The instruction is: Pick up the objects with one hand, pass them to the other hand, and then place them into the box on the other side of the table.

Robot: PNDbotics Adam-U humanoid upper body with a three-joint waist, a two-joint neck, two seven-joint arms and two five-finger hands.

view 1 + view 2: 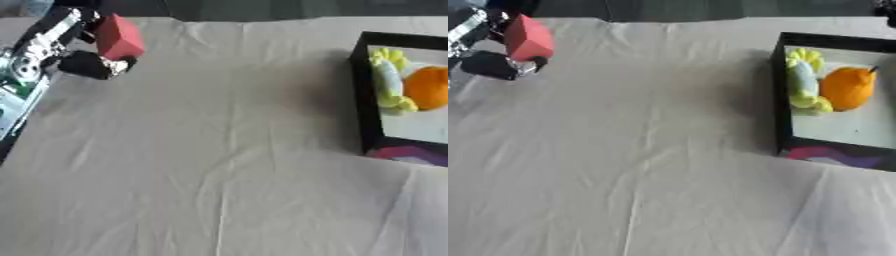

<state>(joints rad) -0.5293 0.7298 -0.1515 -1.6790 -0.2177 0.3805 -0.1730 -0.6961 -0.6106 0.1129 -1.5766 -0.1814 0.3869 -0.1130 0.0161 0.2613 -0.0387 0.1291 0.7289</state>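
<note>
Left eye view: your left hand (pixel 87 62) enters from the upper left corner, its silver-jointed arm (pixel 35 50) running down along the view's left edge. Its fingers are curled round a red block (pixel 118 36), which you hold raised above the table (pixel 219 150) near the far left corner; the block is tilted, one corner pointing up. The table is covered with a pale, creased cloth. On the right side stands a black-walled box (pixel 782 90) with a light floor. Inside it, against the left wall, lies a yellow and pale green object (pixel 805 80), and just beside that, touching it, an orange fruit-shaped object (pixel 846 89). A purple and pink patch (pixel 833 156) shows on the box's near wall. Block and box are well apart, at opposite sides of the table. A bit of your right hand shows in the right eye view's upper right corner.
</note>
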